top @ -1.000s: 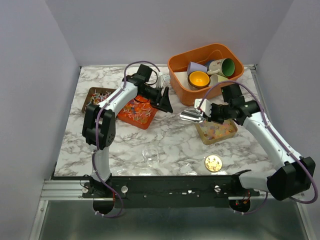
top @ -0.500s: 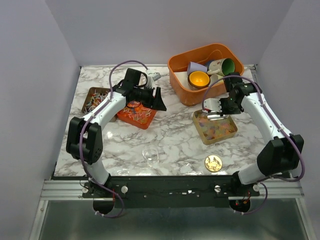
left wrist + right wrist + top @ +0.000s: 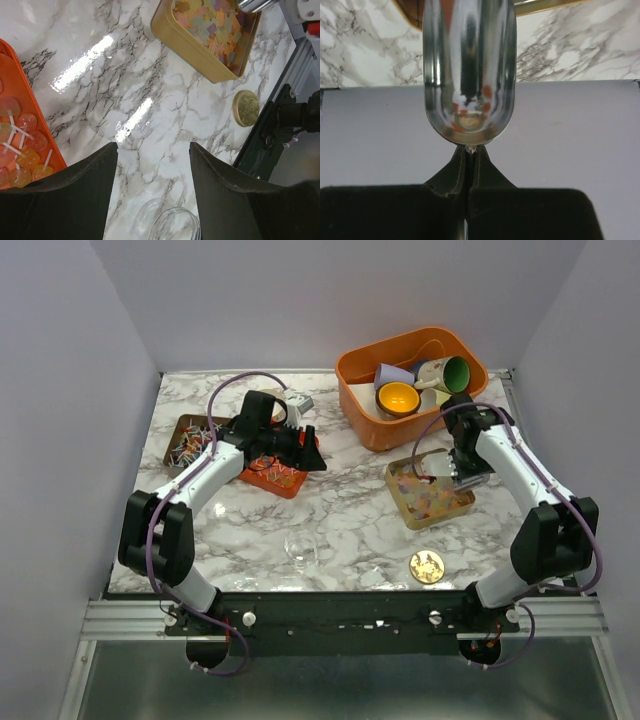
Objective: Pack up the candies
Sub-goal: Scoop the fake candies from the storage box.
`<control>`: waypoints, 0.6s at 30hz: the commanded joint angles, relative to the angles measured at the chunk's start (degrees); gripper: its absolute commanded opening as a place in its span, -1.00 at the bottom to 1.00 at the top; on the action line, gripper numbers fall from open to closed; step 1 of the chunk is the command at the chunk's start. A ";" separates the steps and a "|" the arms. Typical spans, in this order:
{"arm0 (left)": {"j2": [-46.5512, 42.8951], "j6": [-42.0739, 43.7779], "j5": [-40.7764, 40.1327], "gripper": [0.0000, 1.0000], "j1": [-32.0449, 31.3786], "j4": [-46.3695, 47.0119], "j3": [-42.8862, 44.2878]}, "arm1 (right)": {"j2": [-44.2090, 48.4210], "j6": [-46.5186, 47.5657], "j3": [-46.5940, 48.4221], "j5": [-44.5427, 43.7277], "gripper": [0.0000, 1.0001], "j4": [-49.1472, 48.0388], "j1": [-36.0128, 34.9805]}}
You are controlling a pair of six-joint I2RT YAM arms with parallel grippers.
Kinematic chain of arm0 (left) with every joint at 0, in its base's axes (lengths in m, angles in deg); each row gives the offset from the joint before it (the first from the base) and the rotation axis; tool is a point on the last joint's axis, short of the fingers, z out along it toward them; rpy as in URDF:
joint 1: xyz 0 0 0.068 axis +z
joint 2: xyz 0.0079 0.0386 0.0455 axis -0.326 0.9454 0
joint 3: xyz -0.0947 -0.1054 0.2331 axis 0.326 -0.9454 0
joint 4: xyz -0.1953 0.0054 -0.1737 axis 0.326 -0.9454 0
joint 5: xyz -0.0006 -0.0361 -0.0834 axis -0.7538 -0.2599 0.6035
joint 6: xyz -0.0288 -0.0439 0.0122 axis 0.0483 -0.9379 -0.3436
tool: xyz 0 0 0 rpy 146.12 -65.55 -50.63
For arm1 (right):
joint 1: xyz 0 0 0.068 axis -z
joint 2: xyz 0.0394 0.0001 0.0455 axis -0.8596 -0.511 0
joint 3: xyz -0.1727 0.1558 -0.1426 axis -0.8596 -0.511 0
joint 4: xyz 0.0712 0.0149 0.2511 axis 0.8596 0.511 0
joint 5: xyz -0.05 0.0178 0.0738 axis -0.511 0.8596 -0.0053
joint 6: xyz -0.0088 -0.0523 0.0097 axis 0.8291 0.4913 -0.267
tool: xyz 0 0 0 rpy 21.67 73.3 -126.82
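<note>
Pale pastel gummy candies fill a gold tin (image 3: pixel 404 502), which also shows in the left wrist view (image 3: pixel 190 47). My right gripper (image 3: pixel 462 476) hangs over the tin's far right part. In its wrist view the right gripper (image 3: pixel 468 150) is shut on the thin handle of a shiny metal scoop (image 3: pixel 468 65); the bowl shows only reflections. Small wrapped candies lie in a brown tray (image 3: pixel 186 438). My left gripper (image 3: pixel 306 454) is open and empty beside the orange tray; it shows over bare marble in its wrist view (image 3: pixel 152 150).
An orange tray (image 3: pixel 272 472) of lollipop sweets is under the left arm. A clear jar (image 3: pixel 300 548) stands front centre, and shows in the left wrist view (image 3: pixel 175 227). A gold disc (image 3: pixel 427 565) lies front right. An orange bin (image 3: pixel 362 405) with coloured cups is at the back right.
My right gripper has swung the scoop from left of the gold tin to over its far right part. My left gripper has drawn back left toward the orange tray.
</note>
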 commanded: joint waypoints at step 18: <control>-1.00 -0.82 -1.77 0.37 -0.01 2.46 -0.44 | -14.58 -25.57 2.33 -0.89 -0.99 8.48 -8.27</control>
